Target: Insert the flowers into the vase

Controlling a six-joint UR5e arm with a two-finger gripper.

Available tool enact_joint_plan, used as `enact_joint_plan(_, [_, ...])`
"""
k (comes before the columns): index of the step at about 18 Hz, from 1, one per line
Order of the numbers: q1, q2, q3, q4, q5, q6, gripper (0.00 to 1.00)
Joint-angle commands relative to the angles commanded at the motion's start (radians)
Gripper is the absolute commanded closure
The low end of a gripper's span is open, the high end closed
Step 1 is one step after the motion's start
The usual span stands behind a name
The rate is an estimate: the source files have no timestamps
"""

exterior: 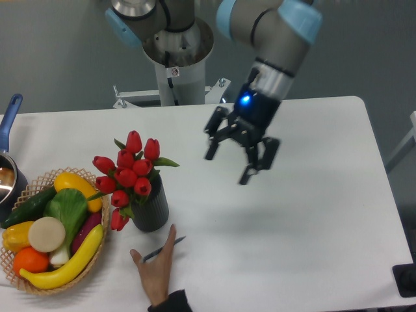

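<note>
One vase (150, 207), one flowers bunch (127, 175), one basket (99, 259), one pot (8, 170), one hand (156, 272).

person's hand (156, 268) before vase (150, 207) (basket (39, 286) left)

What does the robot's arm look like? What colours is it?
The arm is made of thick grey tubes with light blue caps at the joints. Near its tip is a silver band, then a black part with a small glowing blue light. The end effector has two black fingers.
</note>
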Motion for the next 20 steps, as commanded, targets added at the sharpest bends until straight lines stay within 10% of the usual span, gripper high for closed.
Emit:
enact_joint_plan(5, [0.011,-0.011,0.109,-0.035,0.175,0.040,0.00])
enact_joint_plan(11, [0.065,-0.015,0.212,-0.317,0.302,0.404,0.00])
enact_joint_plan(20, [0.100,-0.015,0.198,-0.388,0.301,0.528,0.00])
